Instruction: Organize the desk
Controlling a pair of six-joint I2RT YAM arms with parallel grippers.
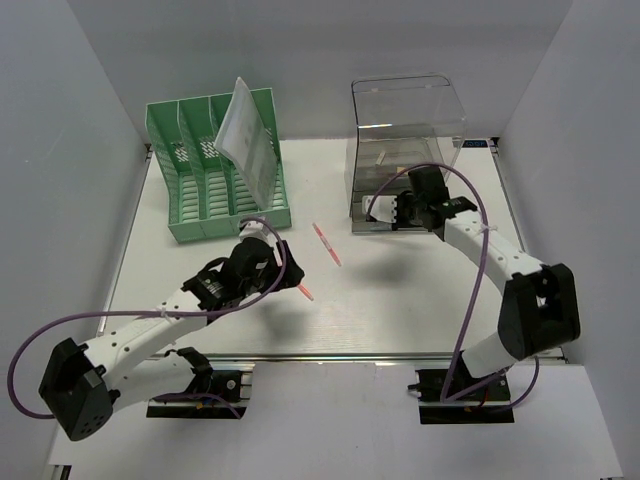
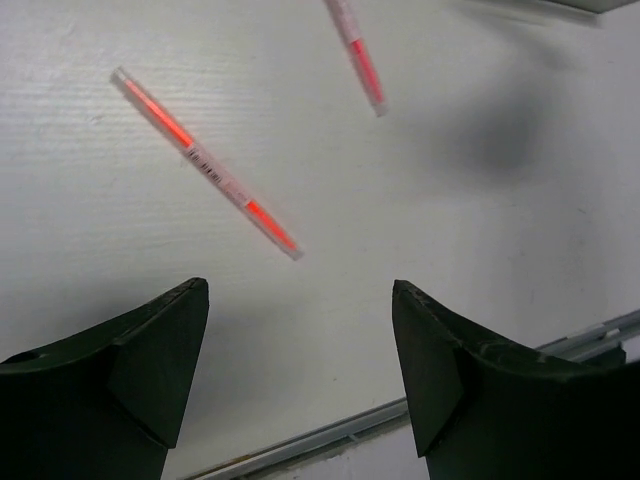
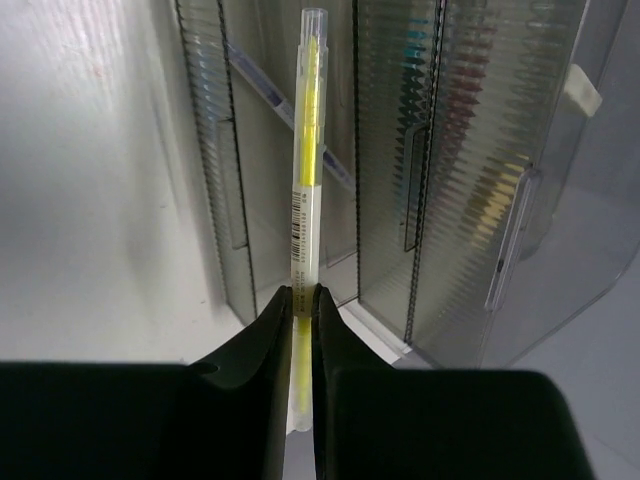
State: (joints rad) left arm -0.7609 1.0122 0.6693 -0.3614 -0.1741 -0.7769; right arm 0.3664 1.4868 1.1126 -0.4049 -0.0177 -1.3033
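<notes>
The white desk (image 1: 420, 300) lies under both arms, with a clear drawer box (image 1: 405, 130) standing at its far right. The left gripper (image 2: 300, 300) hangs with its fingers spread wide and empty above an orange pen (image 2: 205, 165) (a second orange pen (image 2: 358, 50) lies beyond). The right gripper (image 3: 303, 295) pinches a yellow pen (image 3: 308, 180) pointing at the box's drawers.

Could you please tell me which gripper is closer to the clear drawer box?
Right. The right gripper sits at the drawer box's front; the left gripper is across the desk, near a red pen.
</notes>
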